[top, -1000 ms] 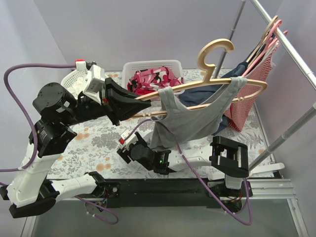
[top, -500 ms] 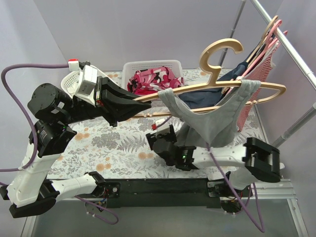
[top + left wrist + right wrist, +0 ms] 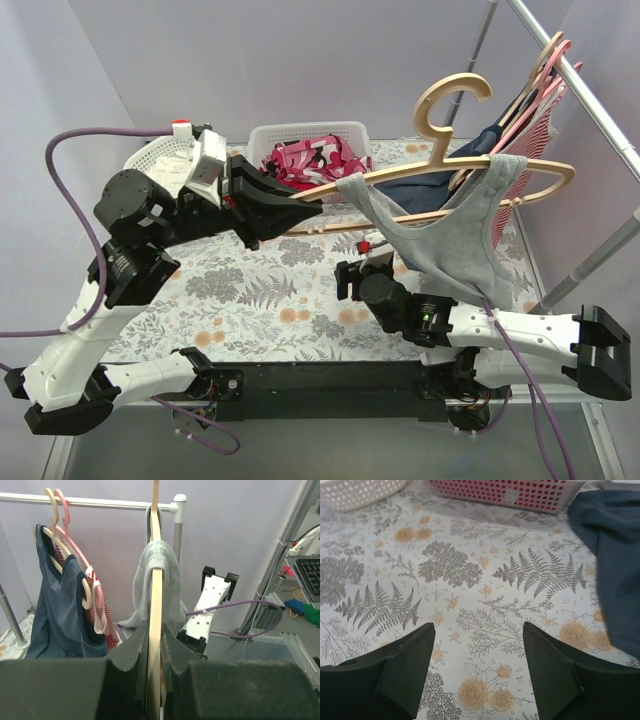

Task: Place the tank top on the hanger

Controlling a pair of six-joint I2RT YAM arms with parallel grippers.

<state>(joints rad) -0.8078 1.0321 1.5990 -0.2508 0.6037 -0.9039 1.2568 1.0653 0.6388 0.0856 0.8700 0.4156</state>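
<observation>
Left hand point(image 3: 155, 647) clamps tan hanger point(image 3: 420, 172); I see grey tank top point(image 3: 455, 255) draped on it; right hand point(image 3: 477, 632) spread wide, holding nothing.

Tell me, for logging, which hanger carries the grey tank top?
The tan hanger in the left gripper bears the tank top; the pink hanger hangs on the rail.

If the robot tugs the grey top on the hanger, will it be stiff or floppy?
Probably floppy: the grey tank top sags in soft folds below the tan hanger. Likely light too: the left gripper holds the hanger by one end, roughly level. It may slip, hanging only by its straps.
</observation>
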